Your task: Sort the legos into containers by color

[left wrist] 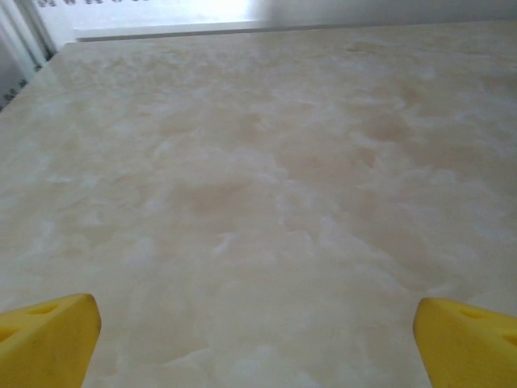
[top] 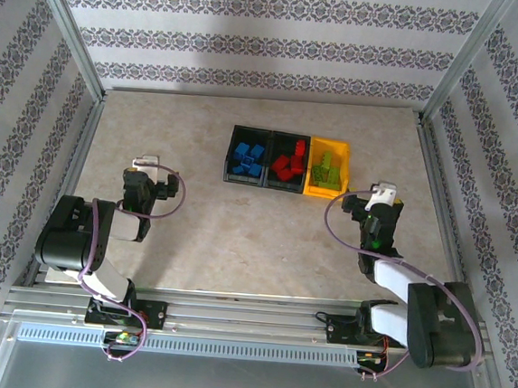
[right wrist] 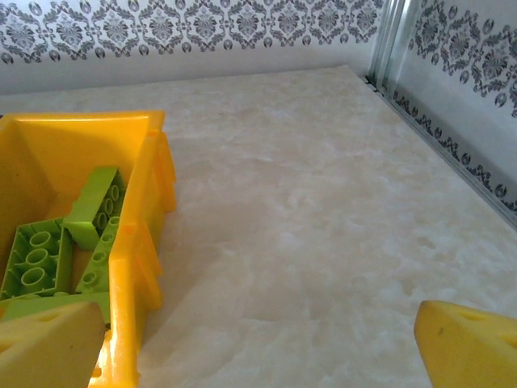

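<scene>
Legos look sorted from where I sit: blue bricks [top: 247, 159] in the left black bin [top: 230, 155], red bricks [top: 287, 165] in the middle black bin [top: 290, 136], lime green bricks [top: 325, 171] in the yellow bin [top: 345, 165] at the right end of the row. The three bins are joined side by side toward the far half of the table [top: 192, 234]. My left claw [top: 145, 173] hangs over bare tabletop, well apart from the bins, jaws spread wide and empty. My right claw [top: 381, 200] is just beside the yellow bin's right wall, also spread wide and empty. Its wrist cam looks down into that bin, where the green bricks lie piled against each other.
</scene>
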Action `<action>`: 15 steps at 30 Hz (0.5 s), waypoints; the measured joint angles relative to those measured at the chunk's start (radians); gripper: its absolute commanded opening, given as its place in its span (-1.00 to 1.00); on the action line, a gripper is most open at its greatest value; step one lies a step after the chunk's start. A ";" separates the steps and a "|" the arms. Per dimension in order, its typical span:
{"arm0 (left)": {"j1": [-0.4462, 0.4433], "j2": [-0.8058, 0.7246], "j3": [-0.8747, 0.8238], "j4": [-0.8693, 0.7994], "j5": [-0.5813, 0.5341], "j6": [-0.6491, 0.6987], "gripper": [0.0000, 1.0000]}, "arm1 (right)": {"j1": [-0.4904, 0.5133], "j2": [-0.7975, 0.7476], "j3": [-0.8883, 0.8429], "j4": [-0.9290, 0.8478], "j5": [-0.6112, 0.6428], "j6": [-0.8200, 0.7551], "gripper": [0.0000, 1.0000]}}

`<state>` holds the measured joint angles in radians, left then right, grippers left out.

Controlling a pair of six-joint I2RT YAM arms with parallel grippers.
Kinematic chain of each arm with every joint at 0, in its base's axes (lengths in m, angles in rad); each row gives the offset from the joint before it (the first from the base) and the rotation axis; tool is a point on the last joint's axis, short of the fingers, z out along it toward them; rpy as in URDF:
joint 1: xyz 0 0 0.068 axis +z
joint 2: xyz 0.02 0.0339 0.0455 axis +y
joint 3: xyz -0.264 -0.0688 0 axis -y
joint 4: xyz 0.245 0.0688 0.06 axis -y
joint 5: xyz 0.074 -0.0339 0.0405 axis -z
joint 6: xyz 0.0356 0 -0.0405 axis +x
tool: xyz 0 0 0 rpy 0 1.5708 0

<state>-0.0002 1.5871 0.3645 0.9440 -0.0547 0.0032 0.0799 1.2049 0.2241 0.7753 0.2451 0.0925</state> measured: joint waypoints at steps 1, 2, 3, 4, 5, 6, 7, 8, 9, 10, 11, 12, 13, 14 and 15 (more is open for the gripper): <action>0.000 0.000 0.000 0.000 -0.010 -0.003 0.99 | 0.000 0.012 0.000 0.019 -0.003 -0.009 0.97; 0.000 0.000 0.000 0.000 -0.019 -0.005 0.99 | 0.000 0.024 0.000 0.038 -0.008 -0.018 0.97; 0.000 0.000 0.000 0.000 -0.026 -0.007 0.99 | 0.000 0.035 0.000 0.052 -0.011 -0.023 0.97; 0.000 0.000 0.000 0.001 -0.032 -0.008 0.99 | 0.000 0.049 0.000 0.071 -0.016 -0.034 0.96; 0.000 0.000 0.000 0.002 -0.036 -0.009 0.99 | 0.000 0.068 0.000 0.092 -0.020 -0.042 0.97; 0.000 0.000 0.000 0.003 -0.037 -0.010 0.99 | 0.000 0.084 0.000 0.109 -0.024 -0.048 0.97; 0.000 0.000 0.000 0.006 -0.038 -0.011 0.99 | 0.000 0.107 0.000 0.130 -0.027 -0.052 0.96; 0.000 0.000 0.000 0.007 -0.040 -0.011 0.99 | 0.000 0.130 0.000 0.152 -0.029 -0.056 0.97; 0.000 0.000 0.000 0.007 -0.041 -0.011 0.99 | 0.000 0.156 0.001 0.173 -0.032 -0.060 0.97; 0.000 0.000 0.000 0.007 -0.041 -0.011 0.99 | 0.000 0.182 0.001 0.194 -0.037 -0.064 0.96; 0.000 0.000 0.000 0.007 -0.040 -0.011 0.99 | 0.000 0.211 0.001 0.217 -0.041 -0.066 0.97; 0.000 0.000 0.000 0.008 -0.039 -0.011 0.99 | 0.000 0.233 0.002 0.236 -0.045 -0.067 0.97; 0.000 0.000 0.000 0.007 -0.038 -0.011 0.99 | 0.000 0.264 0.002 0.261 -0.046 -0.068 0.97; 0.000 0.000 0.000 0.007 -0.035 -0.011 0.99 | 0.000 0.294 0.003 0.286 -0.046 -0.069 0.96; -0.001 0.000 0.000 0.007 -0.035 -0.011 0.99 | 0.000 0.318 0.005 0.299 -0.046 -0.070 0.96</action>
<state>-0.0010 1.5871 0.3645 0.9508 -0.0895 -0.0074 0.0803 1.5227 0.2291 1.0748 0.1989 0.0223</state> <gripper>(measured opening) 0.995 0.983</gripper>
